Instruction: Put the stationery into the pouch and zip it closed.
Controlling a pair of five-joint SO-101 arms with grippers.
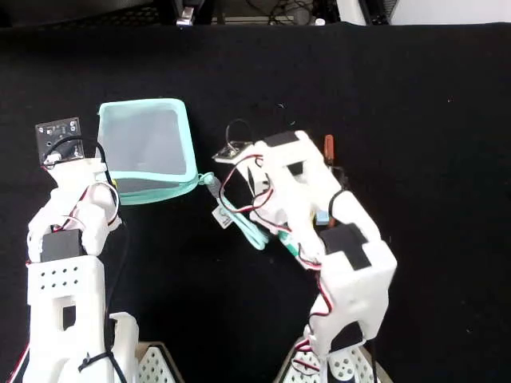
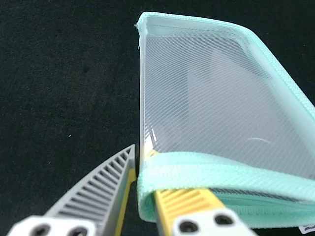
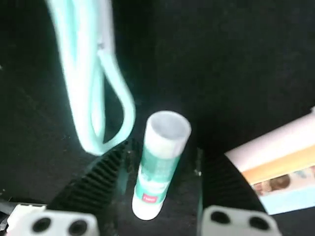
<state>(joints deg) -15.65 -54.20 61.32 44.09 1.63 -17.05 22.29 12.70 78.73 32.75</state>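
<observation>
The mint mesh pouch (image 1: 144, 148) lies at the back left, its open mouth facing the arms. My left gripper (image 1: 112, 190) is at the pouch's near left corner. In the left wrist view it (image 2: 140, 160) is shut on the pouch rim (image 2: 197, 167), yellow finger inside and grey finger outside. A green and white glue stick (image 3: 160, 167) lies between the fingers of my right gripper (image 3: 161, 147), which stands open with dark gaps on both sides. From above, the glue stick (image 1: 290, 246) peeks out under the right arm. The pouch's mint strap (image 1: 249, 230) loops beside it.
A white, orange and light blue eraser-like block (image 3: 275, 167) lies close beside the right gripper. An orange-brown pen-like item (image 1: 328, 147) pokes out behind the right arm. Black cloth covers the table (image 1: 431, 120), with free room at the right and back.
</observation>
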